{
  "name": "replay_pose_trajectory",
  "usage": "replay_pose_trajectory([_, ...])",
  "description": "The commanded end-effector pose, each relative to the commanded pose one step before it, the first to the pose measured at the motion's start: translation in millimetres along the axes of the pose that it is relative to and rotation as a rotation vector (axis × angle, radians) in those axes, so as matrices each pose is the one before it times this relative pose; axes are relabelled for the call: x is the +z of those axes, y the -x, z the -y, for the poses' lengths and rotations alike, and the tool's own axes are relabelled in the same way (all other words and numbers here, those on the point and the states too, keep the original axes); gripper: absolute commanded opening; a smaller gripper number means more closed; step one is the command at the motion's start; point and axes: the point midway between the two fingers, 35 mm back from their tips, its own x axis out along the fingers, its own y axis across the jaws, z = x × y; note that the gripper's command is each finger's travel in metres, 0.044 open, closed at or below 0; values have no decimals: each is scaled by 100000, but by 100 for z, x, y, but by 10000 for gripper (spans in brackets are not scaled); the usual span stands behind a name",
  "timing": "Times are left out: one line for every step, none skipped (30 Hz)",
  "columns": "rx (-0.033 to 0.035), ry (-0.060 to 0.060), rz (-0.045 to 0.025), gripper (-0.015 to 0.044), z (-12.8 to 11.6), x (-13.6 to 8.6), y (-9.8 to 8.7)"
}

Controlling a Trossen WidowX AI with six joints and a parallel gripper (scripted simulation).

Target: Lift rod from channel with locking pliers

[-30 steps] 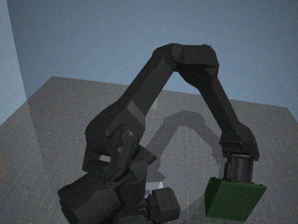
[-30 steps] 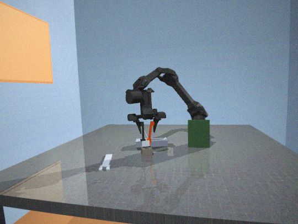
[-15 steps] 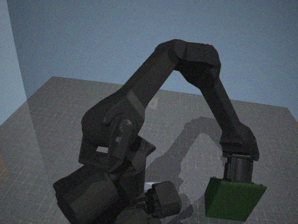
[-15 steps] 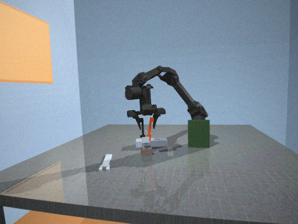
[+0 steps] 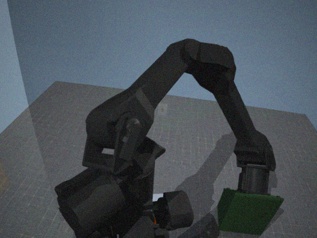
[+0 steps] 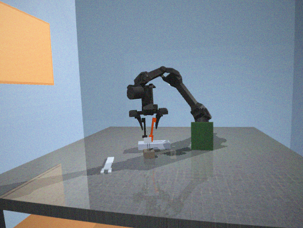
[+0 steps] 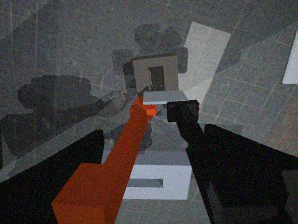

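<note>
Blue wall (image 5: 103, 29) (image 6: 182, 33), grey tabletop (image 5: 199, 117) (image 6: 238, 179) (image 7: 30, 30). Item: gripper (image 5: 177, 209) (image 6: 148, 128) (image 7: 154, 133), 1 pc., pointed down, fingers fairly wide apart, locking pliers (image 5: 155, 220) (image 6: 152, 129) (image 7: 127, 145) held between by splayed handles (1 orange, 1 blk.). Pliers' jaws set low, approx. over brown block (image 6: 148, 154) (image 7: 170, 65) w/ dark slot; contact cannot be told. Rod: not made out, slot area partly hidden. Slotted white box (image 5: 157, 197) (image 6: 144, 145) (image 7: 175, 192), 1 pc., placed near brown block. Green block (image 5: 249, 212) (image 6: 202, 136), 1 pc., under arm base.
</note>
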Motion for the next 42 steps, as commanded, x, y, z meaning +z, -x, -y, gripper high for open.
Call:
replay_pose_trajectory([-724,-4602,384,318,31,-572,360])
replay_pose_trajectory([-16,-1175,29,318,2,-108,13])
replay_pose_trajectory([-15,-1175,29,318,3,-108,13])
replay_pose_trajectory([-15,-1175,29,318,4,-108,13])
replay_pose_trajectory([-15,-1175,29,318,4,-108,13])
replay_pose_trajectory([-14,-1176,29,318,5,-108,12])
replay_pose_trajectory([-14,-1176,29,318,6,-107,12])
replay_pose_trajectory([-14,-1176,29,318,7,-107,12])
replay_pose_trajectory([-13,-1176,29,318,8,-107,12])
replay_pose_trajectory([-13,-1176,28,318,9,-107,11])
replay_pose_trajectory([-13,-1176,28,318,10,-107,11])
replay_pose_trajectory([-12,-1176,28,318,11,-107,11])
replay_pose_trajectory([-12,-1176,28,318,12,-107,11])
replay_pose_trajectory([-12,-1177,28,318,13,-107,11])
replay_pose_trajectory([-12,-1177,28,318,14,-107,10])
replay_pose_trajectory([-11,-1177,28,318,15,-106,10])
replay_pose_trajectory([-11,-1177,27,318,16,-106,10])
replay_pose_trajectory([-11,-1177,27,318,17,-106,10])
replay_pose_trajectory([-10,-1177,27,318,17,-106,10])
replay_pose_trajectory([-10,-1177,27,318,18,-106,9])
replay_pose_trajectory([-10,-1177,27,318,19,-106,9])
replay_pose_trajectory([-10,-1177,27,318,20,-105,9])
replay_pose_trajectory([-9,-1178,26,318,21,-105,9])
replay_pose_trajectory([-9,-1178,26,318,22,-105,9])
replay_pose_trajectory([-9,-1178,26,318,23,-105,8])
replay_pose_trajectory([-9,-1178,26,318,24,-105,8])
replay_pose_trajectory([-8,-1178,26,318,25,-104,8])
replay_pose_trajectory([-8,-1178,26,318,26,-104,8])
replay_pose_trajectory([-8,-1178,25,318,27,-104,8])
replay_pose_trajectory([-8,-1178,25,318,27,-104,7])
replay_pose_trajectory([-7,-1179,25,318,28,-103,7])
replay_pose_trajectory([-7,-1179,25,318,29,-103,7])
replay_pose_trajectory([-7,-1179,25,318,30,-103,7])
replay_pose_trajectory([-7,-1179,24,318,31,-102,7])
replay_pose_trajectory([-6,-1179,24,318,32,-102,6])
replay_pose_trajectory([-6,-1179,24,318,33,-102,6])
replay_pose_trajectory([-6,-1179,24,318,34,-101,6])
replay_pose_trajectory([-6,-1179,24,318,34,-101,6])
replay_pose_trajectory([-6,-1179,23,318,35,-101,6])
replay_pose_trajectory([-5,-1180,23,318,36,-100,5])
replay_pose_trajectory([-5,-1180,23,318,37,-100,5])
replay_pose_trajectory([-5,-1180,23,318,38,-100,5])
